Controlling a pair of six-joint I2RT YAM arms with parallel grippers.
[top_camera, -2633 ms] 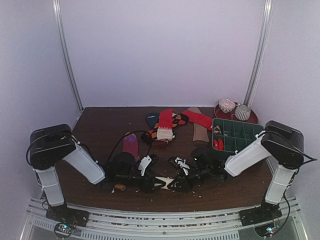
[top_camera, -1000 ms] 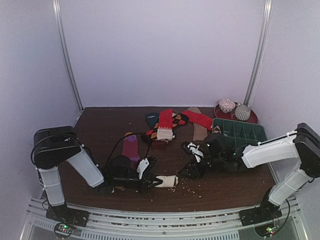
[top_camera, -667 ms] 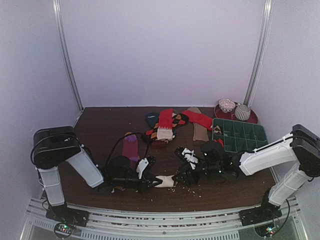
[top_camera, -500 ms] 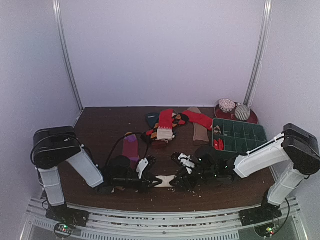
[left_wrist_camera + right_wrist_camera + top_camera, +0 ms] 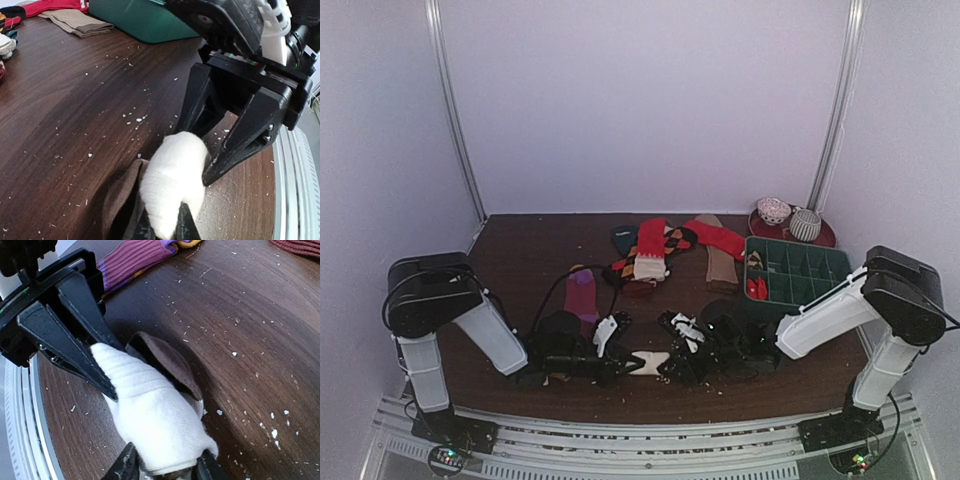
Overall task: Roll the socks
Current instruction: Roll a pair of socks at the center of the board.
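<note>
Right wrist — ribbed cream sock (image 5: 155, 420)

The left pincer (image 5: 627, 364) and right pincer (image 5: 668, 366) meet at the cream sock (image 5: 648, 359).

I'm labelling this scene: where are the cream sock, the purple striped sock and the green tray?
cream sock (image 5: 155, 415): right wrist view, middle of its white ribbed fabric.
purple striped sock (image 5: 132, 260): right wrist view, its ribbed purple leg.
green tray (image 5: 798, 264): top external view, bare compartments near its middle.
</note>
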